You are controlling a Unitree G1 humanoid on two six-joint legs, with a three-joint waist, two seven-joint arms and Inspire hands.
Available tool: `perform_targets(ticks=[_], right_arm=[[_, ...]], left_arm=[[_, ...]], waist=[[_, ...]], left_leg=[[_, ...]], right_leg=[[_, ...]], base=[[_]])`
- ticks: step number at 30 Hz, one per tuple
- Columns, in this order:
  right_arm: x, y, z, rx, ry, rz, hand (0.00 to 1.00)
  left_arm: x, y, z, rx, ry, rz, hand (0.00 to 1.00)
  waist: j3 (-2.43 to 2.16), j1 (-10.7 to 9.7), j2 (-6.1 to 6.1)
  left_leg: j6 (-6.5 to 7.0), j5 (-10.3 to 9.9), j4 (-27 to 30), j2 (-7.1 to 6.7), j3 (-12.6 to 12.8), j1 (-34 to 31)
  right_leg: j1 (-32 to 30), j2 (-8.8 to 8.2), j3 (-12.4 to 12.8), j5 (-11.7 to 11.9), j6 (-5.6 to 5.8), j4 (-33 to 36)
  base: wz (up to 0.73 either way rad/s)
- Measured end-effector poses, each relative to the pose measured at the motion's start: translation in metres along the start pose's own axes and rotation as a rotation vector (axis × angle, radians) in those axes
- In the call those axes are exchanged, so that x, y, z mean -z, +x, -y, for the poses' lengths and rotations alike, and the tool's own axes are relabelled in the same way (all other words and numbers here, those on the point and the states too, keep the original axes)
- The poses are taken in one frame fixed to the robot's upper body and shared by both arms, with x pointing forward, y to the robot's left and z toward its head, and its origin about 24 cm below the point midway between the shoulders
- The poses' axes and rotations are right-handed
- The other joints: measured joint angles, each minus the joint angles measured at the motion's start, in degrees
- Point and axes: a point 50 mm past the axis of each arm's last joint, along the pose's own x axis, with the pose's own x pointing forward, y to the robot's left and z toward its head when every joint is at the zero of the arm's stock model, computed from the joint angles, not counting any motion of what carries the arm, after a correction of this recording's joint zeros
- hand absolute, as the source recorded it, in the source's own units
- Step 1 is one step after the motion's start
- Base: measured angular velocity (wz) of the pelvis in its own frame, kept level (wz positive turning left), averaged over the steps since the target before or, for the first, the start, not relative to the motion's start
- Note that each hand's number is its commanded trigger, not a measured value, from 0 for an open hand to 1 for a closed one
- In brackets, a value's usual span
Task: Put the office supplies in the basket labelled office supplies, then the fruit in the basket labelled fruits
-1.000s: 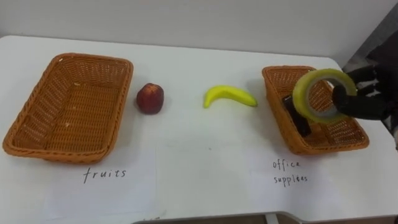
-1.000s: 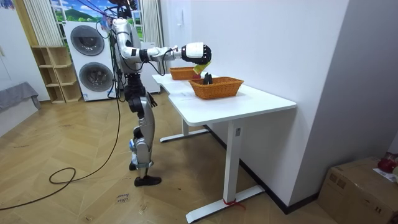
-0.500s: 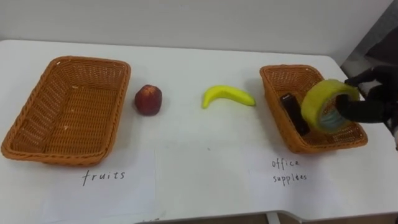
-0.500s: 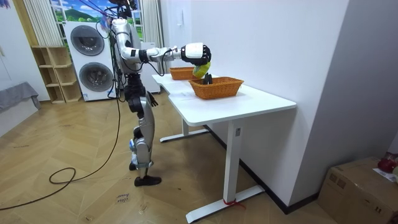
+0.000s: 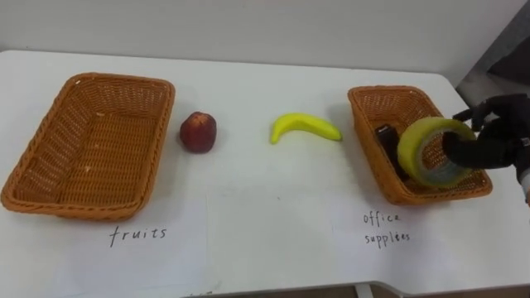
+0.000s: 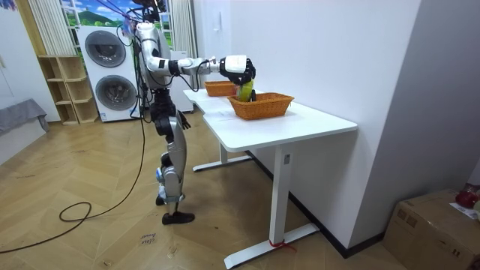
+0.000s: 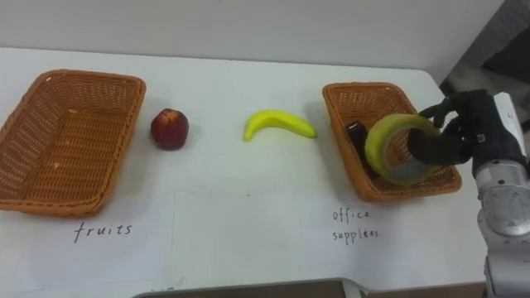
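Left eye view first: the right hand [image 5: 490,139] comes in from the right edge with its dark fingers curled round the yellow-green tape roll [image 5: 429,152], gripping it by the rim so the roll stands on edge. The roll sits over the near right part of the office supplies basket [image 5: 369,132], beside a dark flat item [image 5: 391,151] already lying inside. So the step in hand looks like the drop of the tape into its basket. The next move calls for the fingers to let go, then the hand to lift clear without catching the wicker wall. After that the fruit waits. The banana [image 5: 305,127] and the red fruit [image 5: 199,131] lie on the white table [image 5: 248,79] between the baskets, well apart from each other. The fruits basket [image 5: 116,79] at the left holds nothing I can see. Handwritten paper labels [image 5: 139,233] lie in front of each basket.

Room view now: the robot stands at the table's long side with its right arm stretched out level. Its hand [image 6: 237,66] is above the nearer basket, and the roll hangs down at about rim height. Whether the roll touches the basket floor, I cannot tell from here.

Right eye view: same grip, with a thumb or finger hooked through the roll's hole. The hand hides the roll's far side, and the roll hides part of the basket's floor. What the dark item is remains hard to make out.
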Motion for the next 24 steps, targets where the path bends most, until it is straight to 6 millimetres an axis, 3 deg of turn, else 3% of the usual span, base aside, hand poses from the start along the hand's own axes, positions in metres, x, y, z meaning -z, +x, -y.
perform_targets(ticks=[24], right_arm=[[0.0000, 0.0000, -0.0003, -0.007, -0.012, 0.000, 0.00]], left_arm=[[-0.0010, 0.0003, 0.0001, 0.002, -0.002, 0.002, 0.00]], waist=[[-0.10, 0.0, -0.11]], left_leg=[[-0.08, 0.0, 0.0, 0.14, 0.1, 0.1]], right_leg=[[0.0, 0.08, -0.1, 0.0, -0.02, 0.0]], base=[[0.00]])
